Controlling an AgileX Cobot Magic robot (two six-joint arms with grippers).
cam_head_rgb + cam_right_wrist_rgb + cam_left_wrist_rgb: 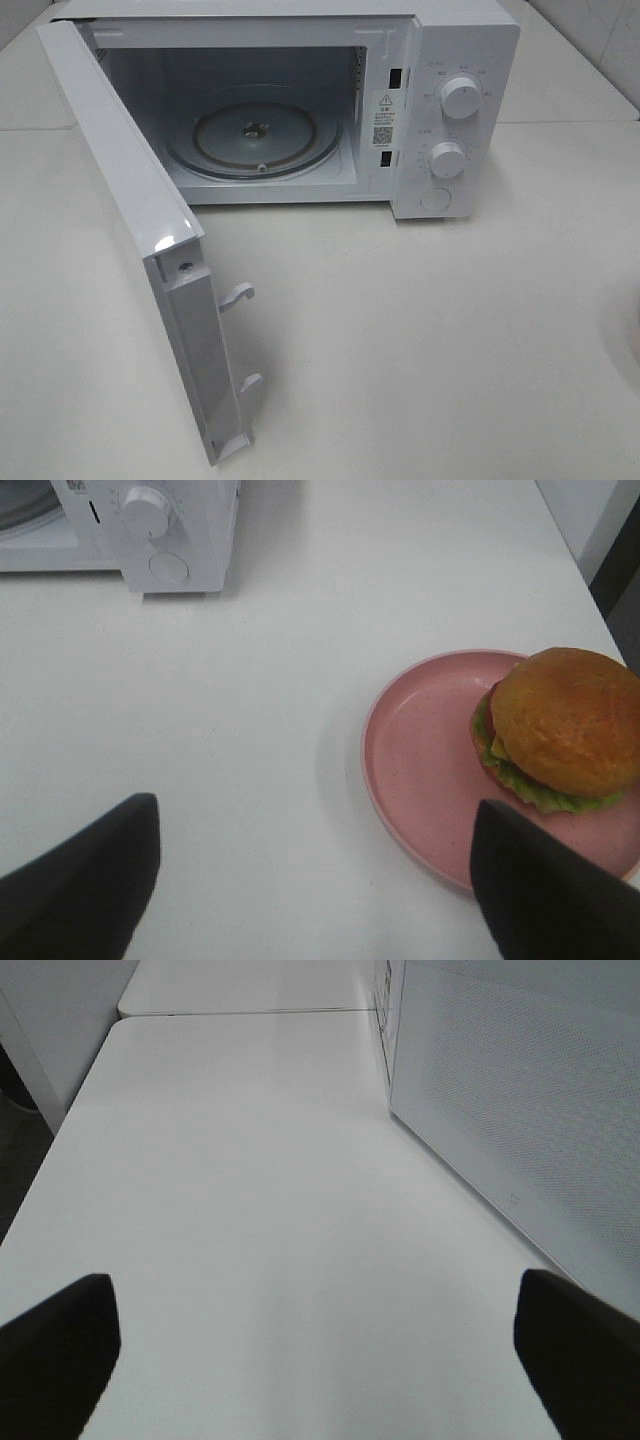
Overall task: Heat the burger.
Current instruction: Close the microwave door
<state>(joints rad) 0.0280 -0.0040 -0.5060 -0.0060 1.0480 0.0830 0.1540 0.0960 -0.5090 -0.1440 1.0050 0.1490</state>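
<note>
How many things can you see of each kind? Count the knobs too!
White microwave oven with open door: 1
Round white knobs: 2
Clear glass turntable: 1
Round pink plate: 1
Tall burger with golden-brown bun: 1
Total: 6

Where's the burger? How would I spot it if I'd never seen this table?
Start at the white microwave with its door open, then look across the white table to the round pink plate. The burger sits on it, the only food there: golden-brown bun, green lettuce poking out.
</note>
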